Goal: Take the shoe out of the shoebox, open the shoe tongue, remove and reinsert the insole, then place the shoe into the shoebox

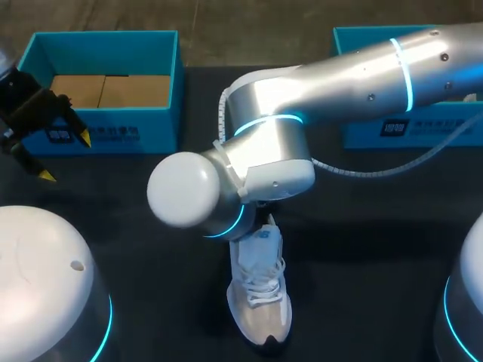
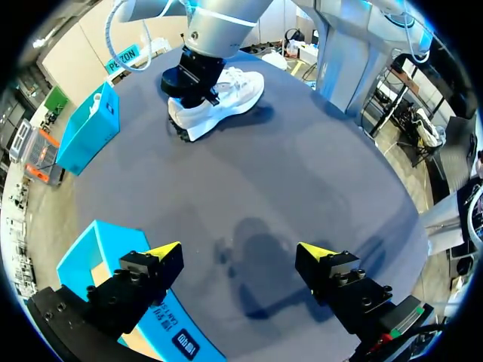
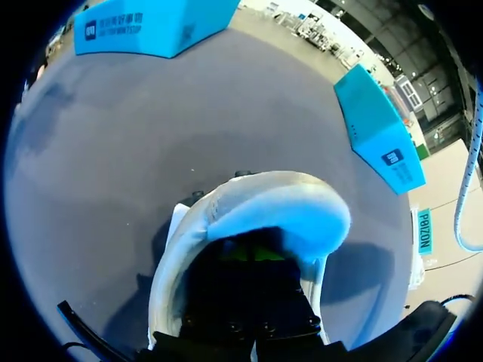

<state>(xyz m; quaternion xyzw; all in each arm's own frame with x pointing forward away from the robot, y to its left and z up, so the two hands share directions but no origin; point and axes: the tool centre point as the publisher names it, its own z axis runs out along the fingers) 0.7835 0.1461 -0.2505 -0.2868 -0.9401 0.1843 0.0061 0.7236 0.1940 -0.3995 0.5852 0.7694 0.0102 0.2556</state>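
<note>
**Reaching into the shoe: insole step judged in hand**

We find the white shoe (image 1: pixel 260 302) out of the shoebox (image 1: pixel 151 124). It stands sole-down on the table (image 1: pixel 362 234), well apart from the box. The right tool (image 3: pixel 249 256) sits down inside the shoe's opening at the heel end. We judge the insole work to be the step in hand. The next move calls for the right tool to open and let go. The left tool (image 2: pixel 240 253) hangs spread and empty just beside the shoebox.

Hidden: from above, the right arm's wrist covers the heel, and the shoe's interior is dark. We can still tell that the right tool's tips are shut. We cannot make out the insole, or how far the tongue is open.
</note>
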